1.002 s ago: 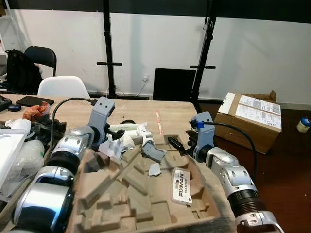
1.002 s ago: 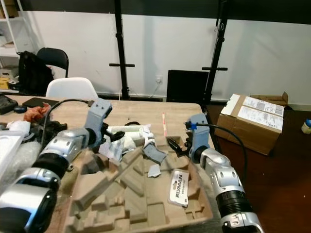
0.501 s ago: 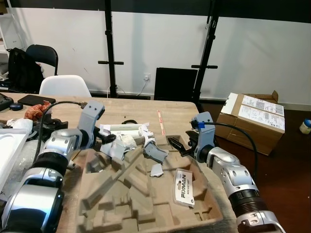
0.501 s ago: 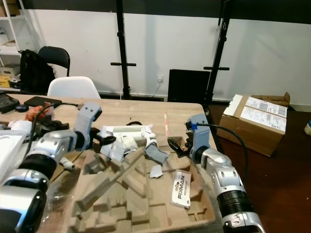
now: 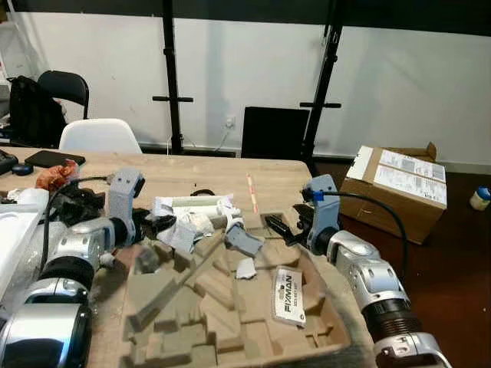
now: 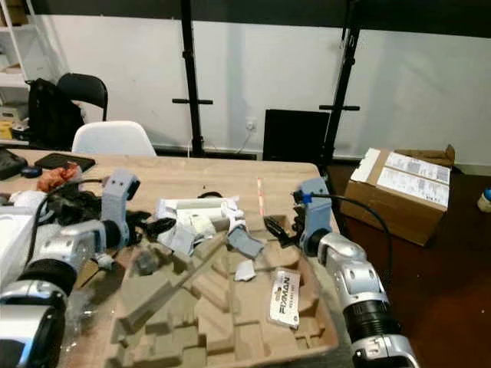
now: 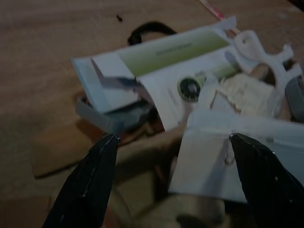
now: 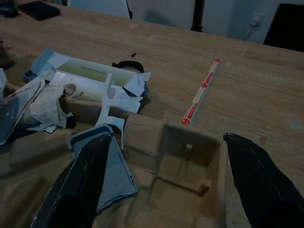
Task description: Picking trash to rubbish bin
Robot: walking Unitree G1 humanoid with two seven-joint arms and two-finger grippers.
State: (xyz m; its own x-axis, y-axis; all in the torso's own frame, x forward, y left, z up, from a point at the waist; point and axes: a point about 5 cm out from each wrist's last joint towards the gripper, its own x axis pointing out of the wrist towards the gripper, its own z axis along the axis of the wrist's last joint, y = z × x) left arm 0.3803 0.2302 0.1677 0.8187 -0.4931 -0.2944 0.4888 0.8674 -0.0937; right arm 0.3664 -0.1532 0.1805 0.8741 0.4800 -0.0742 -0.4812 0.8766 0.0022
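trash sits in a heap on the desk [image 5: 222, 172] at the far edge of the moulded pulp tray [image 5: 230, 307]: torn white packaging [image 5: 192, 215], grey plastic scrap [image 5: 244, 242]. left gripper [image 7: 173, 156] spread wide, aimed at the packaging, likely lining up a grasp. right gripper [image 8: 164, 156] also spread, empty, over the tray corner.

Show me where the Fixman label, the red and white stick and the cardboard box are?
Fixman label [image 5: 287, 294], left eye view, middle of the white card.
Red and white stick [image 8: 202, 88], right wrist view, midway along it.
Cardboard box [image 5: 393, 192], left eye view, its side.
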